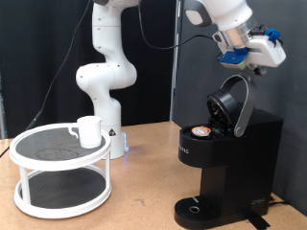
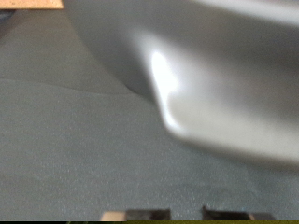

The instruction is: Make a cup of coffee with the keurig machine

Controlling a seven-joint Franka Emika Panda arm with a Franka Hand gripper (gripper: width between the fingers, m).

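The black keurig machine (image 1: 230,163) stands at the exterior view's right with its rounded lid (image 1: 228,101) swung up and open. An orange-and-white-topped pod (image 1: 200,131) sits in the open chamber. The drip tray (image 1: 197,208) is bare. My gripper (image 1: 247,65) hangs just above the raised lid's silver handle. In the wrist view the handle (image 2: 206,93) is a blurred silver band close by, and my fingertips (image 2: 145,216) show apart at the frame's edge with nothing between them. The white cup (image 1: 89,130) stands on the rack at the exterior view's left.
A white round two-tier rack (image 1: 58,153) with dark mesh shelves holds the cup on its upper shelf. The arm's white base column (image 1: 106,77) stands behind it. Wooden tabletop lies between the rack and the machine. Black curtain behind.
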